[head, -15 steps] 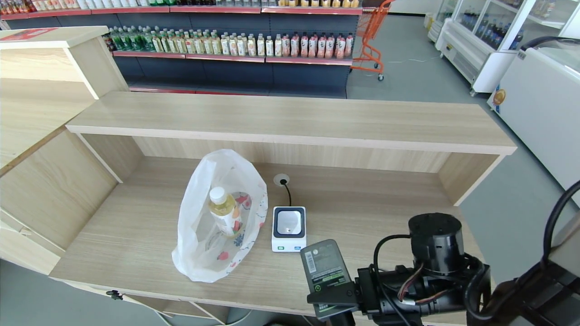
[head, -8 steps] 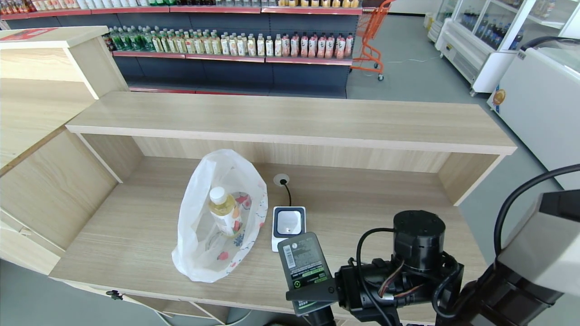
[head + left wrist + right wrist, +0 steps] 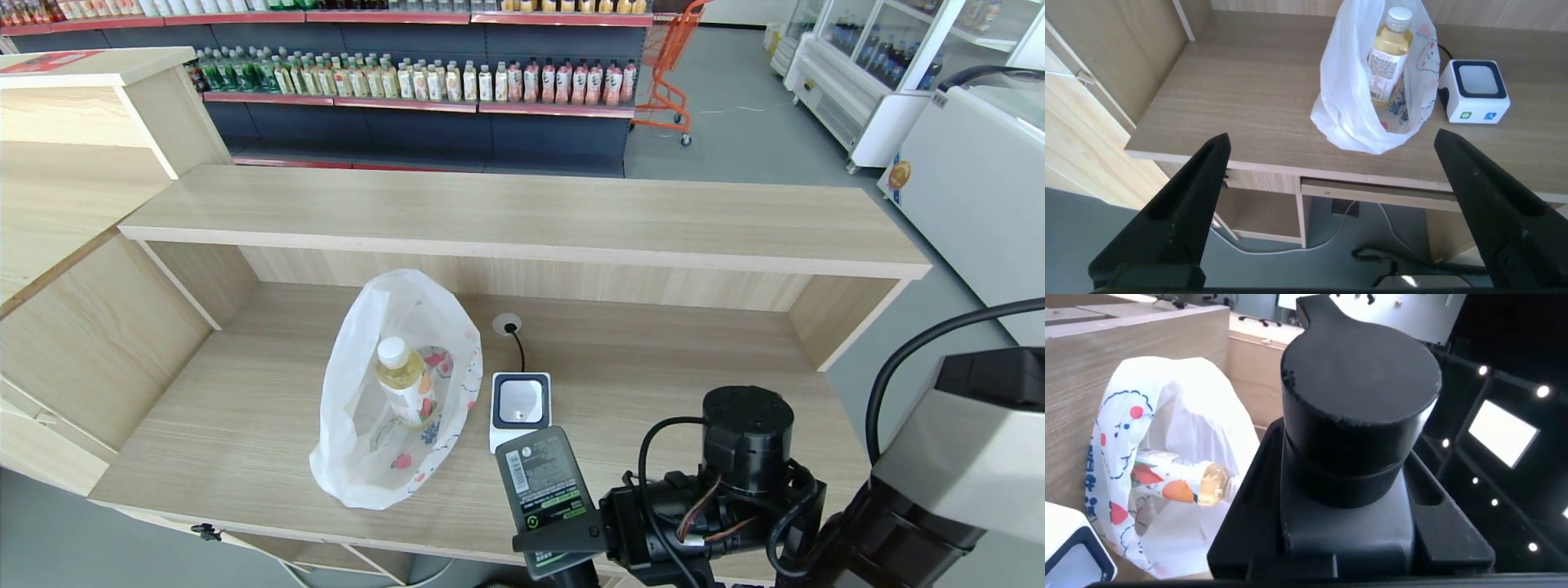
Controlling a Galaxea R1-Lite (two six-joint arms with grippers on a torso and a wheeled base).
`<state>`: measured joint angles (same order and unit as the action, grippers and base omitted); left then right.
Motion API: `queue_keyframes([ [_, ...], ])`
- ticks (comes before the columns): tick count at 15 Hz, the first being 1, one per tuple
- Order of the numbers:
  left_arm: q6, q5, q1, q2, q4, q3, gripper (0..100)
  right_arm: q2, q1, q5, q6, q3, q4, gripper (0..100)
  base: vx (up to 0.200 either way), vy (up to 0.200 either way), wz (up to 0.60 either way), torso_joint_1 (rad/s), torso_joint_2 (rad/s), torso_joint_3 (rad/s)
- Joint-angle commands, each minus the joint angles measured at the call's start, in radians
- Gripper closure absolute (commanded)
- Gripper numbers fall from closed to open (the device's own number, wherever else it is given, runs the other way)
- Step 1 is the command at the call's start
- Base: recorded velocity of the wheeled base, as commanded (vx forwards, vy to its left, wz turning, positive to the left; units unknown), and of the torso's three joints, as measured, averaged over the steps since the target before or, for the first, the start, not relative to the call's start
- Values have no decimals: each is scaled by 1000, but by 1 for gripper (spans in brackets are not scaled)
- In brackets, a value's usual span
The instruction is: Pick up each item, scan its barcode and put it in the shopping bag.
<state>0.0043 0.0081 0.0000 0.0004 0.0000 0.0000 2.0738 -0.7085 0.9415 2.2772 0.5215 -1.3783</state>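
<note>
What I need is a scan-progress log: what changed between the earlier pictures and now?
The right gripper, shut on the dark flat package throughout, carried it left along the counter's near edge, so its barcoded end now sits just in front of the scanner. The shopping bag, the bottle inside it and the scanner stayed put.

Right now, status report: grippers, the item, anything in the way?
Left gripper open, off the counter. Right gripper shut on pack, barcode up, near side of scanner. Bag beside scanner, bottle inside; no obstruction seen.
</note>
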Motion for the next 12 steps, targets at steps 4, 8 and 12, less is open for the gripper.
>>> queue_keyframes([
  [4,0,1,0,0,0,0,0,2,-2,3,-1,-1,-1,100,0,0,0,0,0,0],
  [8,0,0,0,1,0,0,0,2,-2,3,-1,-1,-1,100,0,0,0,0,0,0],
  [12,0,1,0,0,0,0,0,2,-2,5,-2,-3,-1,100,0,0,0,0,0,0],
])
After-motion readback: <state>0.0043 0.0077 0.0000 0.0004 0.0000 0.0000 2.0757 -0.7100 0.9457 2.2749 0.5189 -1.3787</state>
